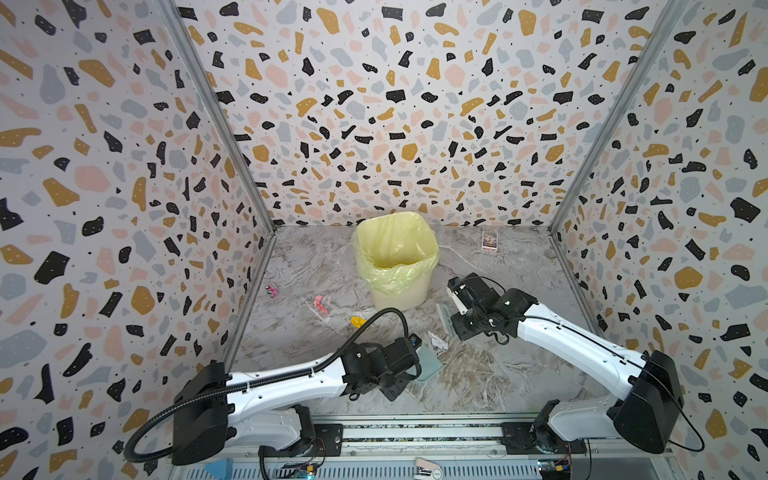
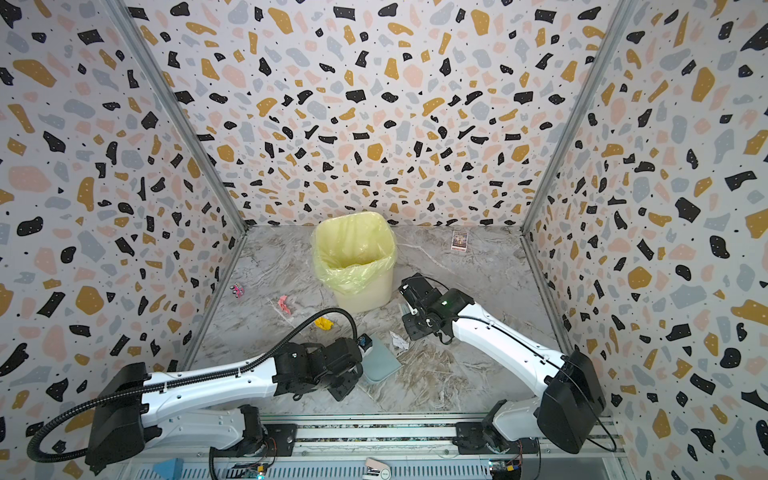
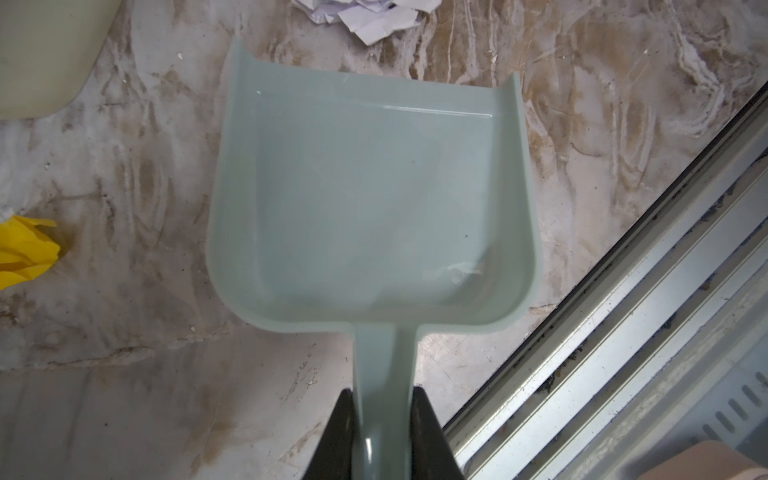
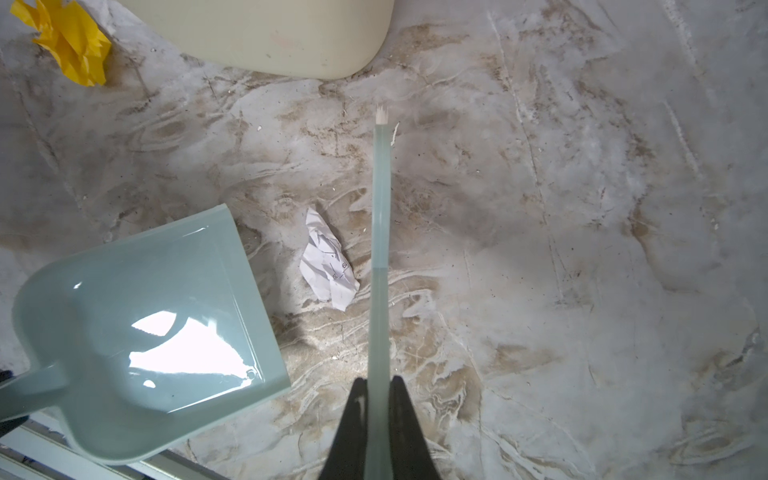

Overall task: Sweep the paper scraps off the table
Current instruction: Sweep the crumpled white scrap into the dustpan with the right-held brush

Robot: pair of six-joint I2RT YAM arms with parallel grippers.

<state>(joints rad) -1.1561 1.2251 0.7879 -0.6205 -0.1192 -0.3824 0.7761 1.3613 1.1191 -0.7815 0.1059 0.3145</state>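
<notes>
My left gripper (image 3: 382, 395) is shut on the handle of a pale green dustpan (image 3: 370, 199), which lies flat on the table (image 1: 498, 365) with nothing in it. The right gripper (image 4: 378, 384) is shut on a thin pale green brush (image 4: 380, 208), seen edge-on. A white crumpled paper scrap (image 4: 328, 262) lies between the dustpan's mouth (image 4: 245, 286) and the brush; both top views show it (image 1: 438, 340) (image 2: 399, 340). A yellow scrap (image 1: 358, 322) (image 3: 25, 253) and a pink scrap (image 1: 320, 304) (image 2: 284, 304) lie further left, in front of the bin.
A cream bin (image 1: 395, 257) lined with a yellow bag stands at the middle back. A small printed card (image 1: 489, 240) lies at the back right. A tiny pink-and-black toy (image 1: 272, 289) sits by the left wall. A metal rail (image 1: 415, 432) runs along the front edge.
</notes>
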